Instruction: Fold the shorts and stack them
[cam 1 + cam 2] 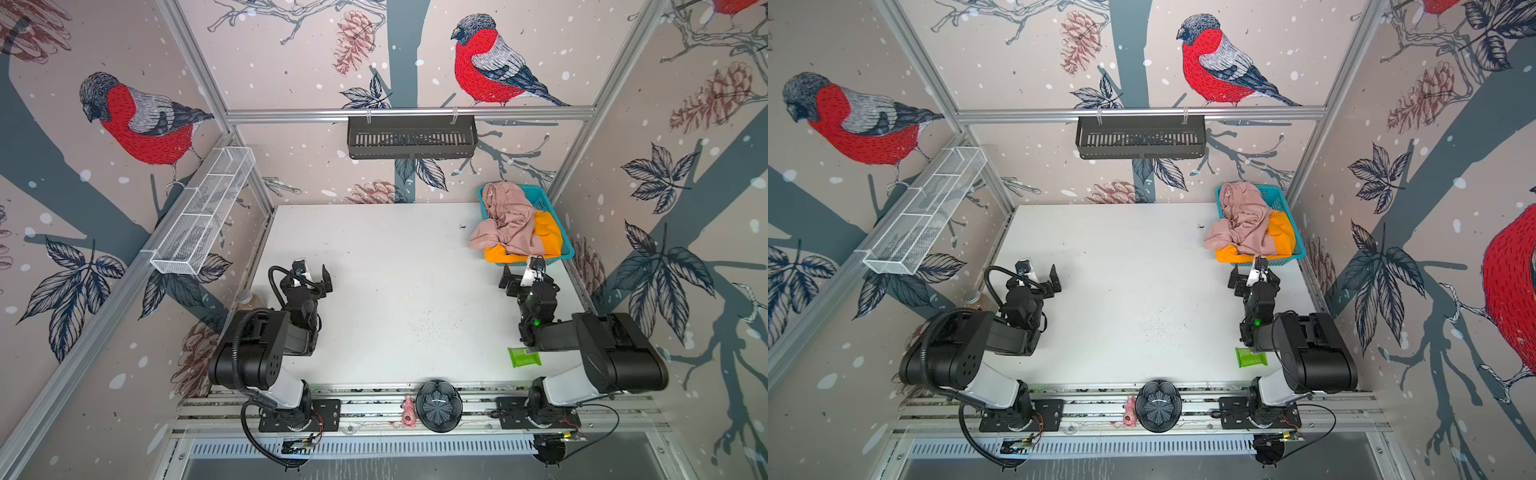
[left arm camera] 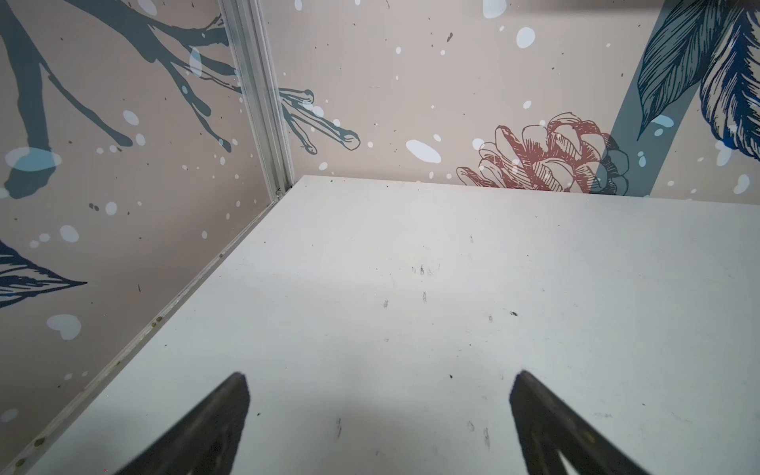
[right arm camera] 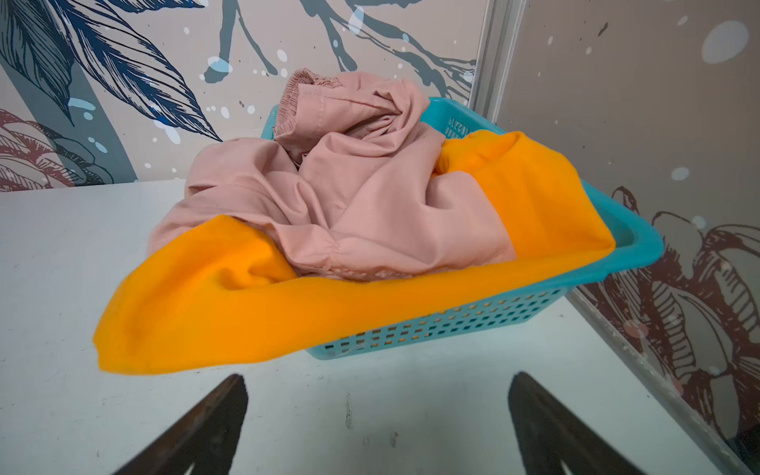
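Note:
The shorts lie crumpled together in a teal basket [image 1: 542, 196] [image 3: 473, 325] at the table's back right corner. The dusty pink pair [image 1: 505, 222] [image 1: 1246, 224] [image 3: 362, 193] sits on top, its gathered waistband up against the basket's far rim. Beneath it, the bright orange pair [image 1: 548, 237] [image 1: 1281, 235] [image 3: 288, 312] spills over the near rim. My right gripper [image 1: 524, 275] [image 1: 1252, 276] [image 3: 378, 380] is open and empty just in front of the basket, low over the table. My left gripper [image 1: 314, 276] [image 1: 1041, 276] [image 2: 380, 378] stands open and empty over bare white table [image 2: 411, 288] on the left.
A green packet [image 1: 524, 357] lies beside the right arm. A dark ribbed bowl [image 1: 439, 405] and a small pink item [image 1: 409, 411] rest on the front rail. A jar [image 1: 249, 299] stands at the left edge. A white wire shelf [image 1: 203, 212] and a black rack [image 1: 411, 137] hang on the walls.

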Controlling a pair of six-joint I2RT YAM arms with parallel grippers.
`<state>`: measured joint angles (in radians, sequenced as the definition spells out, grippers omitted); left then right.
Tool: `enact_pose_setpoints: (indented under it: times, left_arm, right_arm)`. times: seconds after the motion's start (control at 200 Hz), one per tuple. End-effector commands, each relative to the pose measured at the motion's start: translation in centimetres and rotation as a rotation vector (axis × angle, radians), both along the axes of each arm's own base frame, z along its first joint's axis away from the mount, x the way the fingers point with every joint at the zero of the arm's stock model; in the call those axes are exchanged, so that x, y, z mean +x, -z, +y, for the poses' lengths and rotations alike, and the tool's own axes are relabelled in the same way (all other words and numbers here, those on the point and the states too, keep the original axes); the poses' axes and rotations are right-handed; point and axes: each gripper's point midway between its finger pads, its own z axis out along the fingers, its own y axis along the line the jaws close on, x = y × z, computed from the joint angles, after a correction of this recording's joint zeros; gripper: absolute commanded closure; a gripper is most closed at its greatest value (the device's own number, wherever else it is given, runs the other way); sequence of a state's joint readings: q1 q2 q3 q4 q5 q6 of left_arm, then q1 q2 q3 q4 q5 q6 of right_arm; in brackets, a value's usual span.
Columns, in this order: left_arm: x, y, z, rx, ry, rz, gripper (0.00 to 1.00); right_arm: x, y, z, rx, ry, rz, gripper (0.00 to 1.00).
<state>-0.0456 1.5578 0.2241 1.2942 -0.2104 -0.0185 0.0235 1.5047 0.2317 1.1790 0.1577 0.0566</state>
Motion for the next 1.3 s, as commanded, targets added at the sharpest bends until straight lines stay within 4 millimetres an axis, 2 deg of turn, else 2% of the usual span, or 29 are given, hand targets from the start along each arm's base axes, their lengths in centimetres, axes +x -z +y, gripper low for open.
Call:
enact_pose_setpoints:
  times: [0.0, 0.94, 1.06, 1.14, 1.201, 1.246, 1.291]
  left_arm:
    - [0.1, -0.8, 0.0, 0.012, 0.004, -0.031, 0.01]
    - [0.1, -0.9, -0.1, 0.012, 0.005, -0.035, 0.02]
    - [0.3, -1.7, 0.5, 0.006, -0.027, -0.025, 0.02]
    - [0.6, -2.5, 0.1, 0.019, -0.009, -0.010, 0.02]
    - [1.3, -3.9, -0.5, 0.044, -0.019, 0.021, 0.02]
    - [1.8, -5.2, -1.2, 0.020, -0.006, 0.043, 0.02]
    - [2.0, -6.6, -2.2, -0.031, 0.046, 0.053, 0.02]
  right_arm:
    - [0.2, -0.6, 0.1, 0.015, -0.002, -0.024, 0.00]
    - [0.2, -0.7, 0.1, 0.015, -0.004, -0.026, 0.00]
    - [0.6, -1.7, 0.1, 0.016, 0.005, -0.016, 0.08]
    - [0.5, -2.9, 0.5, 0.017, -0.007, -0.003, 0.11]
    - [0.2, -4.2, 0.8, 0.043, 0.000, 0.005, 0.11]
    - [-0.1, -6.3, 1.2, 0.068, -0.003, -0.014, 0.11]
    - [-0.3, -7.5, 1.6, 0.084, -0.011, 0.006, 0.10]
